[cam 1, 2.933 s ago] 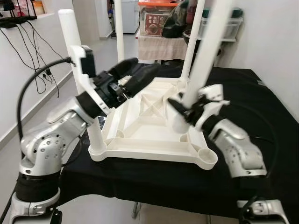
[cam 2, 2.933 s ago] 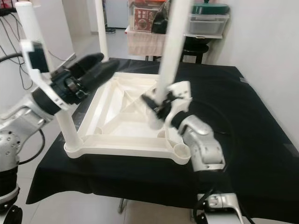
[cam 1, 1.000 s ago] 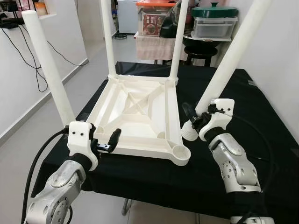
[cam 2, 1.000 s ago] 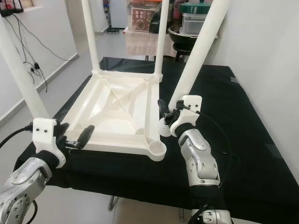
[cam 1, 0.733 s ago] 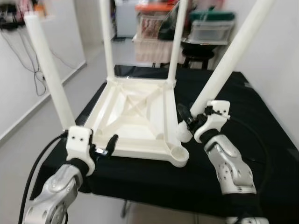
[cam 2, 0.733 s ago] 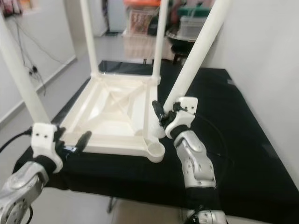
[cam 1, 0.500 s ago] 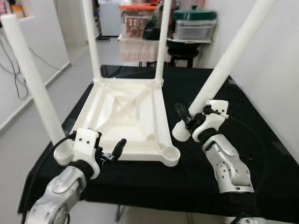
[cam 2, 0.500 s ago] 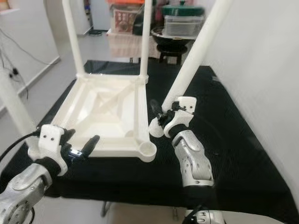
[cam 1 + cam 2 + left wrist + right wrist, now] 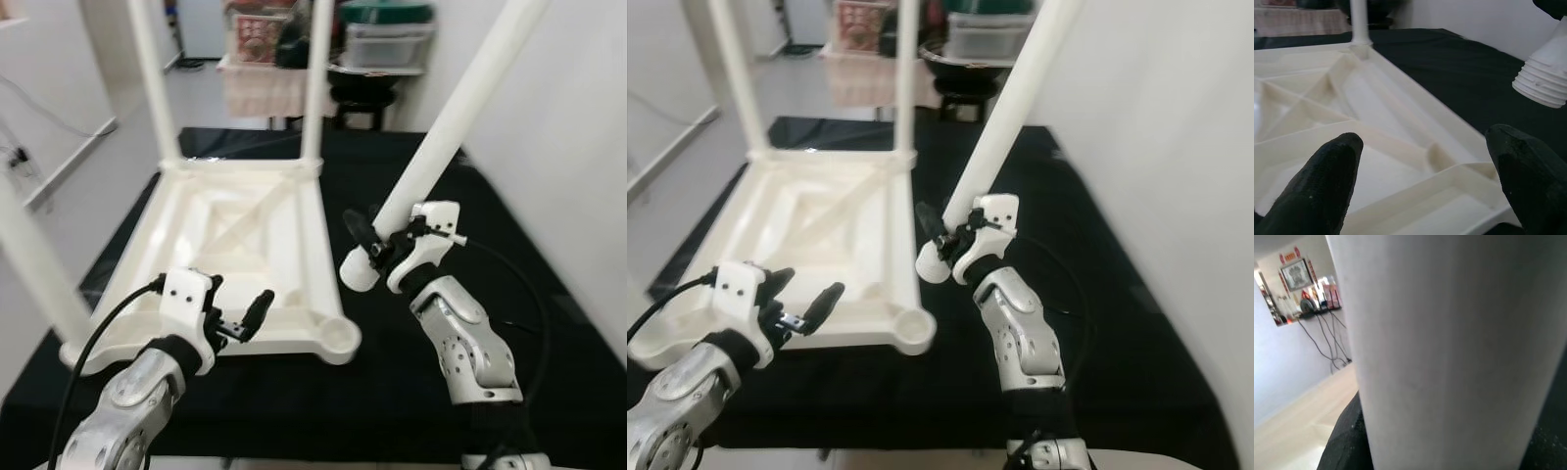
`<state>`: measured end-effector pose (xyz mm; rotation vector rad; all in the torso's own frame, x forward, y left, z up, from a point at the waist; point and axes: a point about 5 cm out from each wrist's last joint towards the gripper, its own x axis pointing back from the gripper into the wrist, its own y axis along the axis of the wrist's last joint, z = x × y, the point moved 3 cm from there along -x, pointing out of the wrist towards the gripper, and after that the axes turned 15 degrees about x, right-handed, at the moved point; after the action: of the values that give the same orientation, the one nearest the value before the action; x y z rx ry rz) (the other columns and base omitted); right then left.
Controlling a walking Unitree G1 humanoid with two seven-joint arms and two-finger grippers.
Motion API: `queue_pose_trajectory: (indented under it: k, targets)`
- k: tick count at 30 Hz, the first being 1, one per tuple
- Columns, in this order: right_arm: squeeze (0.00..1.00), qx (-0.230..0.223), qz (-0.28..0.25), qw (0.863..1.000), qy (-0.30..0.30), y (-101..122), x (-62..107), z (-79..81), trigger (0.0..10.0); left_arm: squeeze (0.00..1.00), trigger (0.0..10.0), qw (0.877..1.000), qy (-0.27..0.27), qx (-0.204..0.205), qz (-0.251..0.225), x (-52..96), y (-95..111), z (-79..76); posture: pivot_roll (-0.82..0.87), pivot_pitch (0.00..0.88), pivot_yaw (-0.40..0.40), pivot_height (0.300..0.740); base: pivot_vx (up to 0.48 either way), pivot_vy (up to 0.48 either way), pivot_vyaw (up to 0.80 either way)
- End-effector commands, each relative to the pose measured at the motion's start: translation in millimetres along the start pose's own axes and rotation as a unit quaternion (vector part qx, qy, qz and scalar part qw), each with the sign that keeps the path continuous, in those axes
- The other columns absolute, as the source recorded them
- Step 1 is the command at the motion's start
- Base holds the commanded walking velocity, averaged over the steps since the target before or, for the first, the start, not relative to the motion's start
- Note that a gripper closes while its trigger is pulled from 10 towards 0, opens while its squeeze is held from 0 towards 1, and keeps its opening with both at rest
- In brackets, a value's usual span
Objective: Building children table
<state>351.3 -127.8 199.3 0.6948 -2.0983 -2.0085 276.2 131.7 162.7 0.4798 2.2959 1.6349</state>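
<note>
- Upturned tabletop: smooth white plastic, faintly glossy.
- Loose leg: same plastic, ridged end.
- Surface: matt black cloth.
- Arms: brushed silver metal.

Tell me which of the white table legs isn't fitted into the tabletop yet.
The leg clamped in the right gripper; its threaded end hangs free, while the other three stand in corner sockets.

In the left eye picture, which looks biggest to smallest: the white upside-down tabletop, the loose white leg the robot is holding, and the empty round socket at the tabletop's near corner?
1. Tabletop, widest by far.
2. Held leg, long but slim; tilted towards the camera, so its look may flatter it.
3. Corner socket, clearly smallest.
</note>
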Motion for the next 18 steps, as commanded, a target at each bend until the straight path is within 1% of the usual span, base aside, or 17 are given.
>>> queue_pose_trajectory:
  k: [1,2,3,4,6,8,10,13,15,16,17,18]
  targets:
    - [0.0,0.002,-0.017,0.999,0.04,8,-2.0,14.0,10.0,0.0,10.0,1.0,0.005,0.0,0.0,3.8,-1,0.0,0.04,0.0,-0.032,0.74,0.0,0.0,0.0]
    - [0.0,0.005,-0.02,0.998,0.057,8,-0.7,18.5,10.0,0.0,10.0,1.0,0.008,0.001,0.002,4.2,-3,0.5,0.04,0.0,-0.032,0.74,0.0,0.0,0.0]
    - [0.0,0.011,-0.023,0.995,0.094,9,2.5,27.8,10.0,0.0,10.0,1.0,0.011,-0.001,0.006,5.6,-5,0.8,0.04,0.0,-0.032,0.74,0.0,0.0,0.0]
    - [0.0,0.015,-0.025,0.993,0.118,10,4.9,33.7,10.0,0.0,10.0,1.0,0.013,-0.004,0.009,6.5,-7,0.9,0.04,0.0,-0.032,0.74,0.0,0.0,0.0]
    - [0.0,0.015,-0.025,0.993,0.118,10,4.9,33.7,10.0,0.0,10.0,1.0,0.013,-0.004,0.009,6.5,-7,0.9,0.04,0.0,-0.032,0.74,0.0,0.0,0.0]
    - [0.0,0.041,-0.023,0.98,0.194,9,13.8,51.3,10.0,0.0,10.0,1.0,0.013,-0.006,0.016,11.3,-12,-1.5,0.04,0.0,-0.033,0.74,0.0,0.0,0.0]
    - [0.0,0.063,-0.009,0.97,0.235,4,18.5,60.0,10.0,0.0,10.0,1.0,0.014,-0.007,0.022,16.0,-16,-4.4,0.05,0.0,-0.036,0.74,0.0,0.0,0.0]
    - [0.0,0.069,-0.004,0.968,0.241,2,19.0,61.4,10.0,0.0,10.0,1.0,0.014,-0.007,0.024,17.7,-18,-5.5,0.05,0.0,-0.037,0.74,0.0,0.0,0.0]
    - [0.0,0.074,-0.004,0.963,0.26,0,19.3,65.4,10.0,0.0,10.0,0.999,0.02,-0.015,0.029,24.3,-21,-8.7,0.06,0.0,-0.042,0.74,0.0,0.0,0.0]
    - [0.0,0.082,-0.005,0.952,0.293,0,21.9,72.1,10.0,0.0,10.0,0.999,0.02,-0.025,0.038,31.6,-25,-13.2,0.07,0.0,-0.046,0.74,0.0,0.0,0.8]
    - [0.0,0.082,-0.005,0.952,0.293,0,21.9,72.1,10.0,0.0,10.0,0.999,0.02,-0.025,0.038,31.6,-25,-13.2,0.07,0.0,-0.046,0.74,0.0,0.0,0.8]
    - [0.0,0.082,-0.006,0.948,0.309,0,23.7,74.9,10.0,0.0,10.0,0.999,0.017,-0.028,0.042,34.2,-27,-15.6,0.07,0.0,-0.046,0.74,0.0,0.0,0.8]
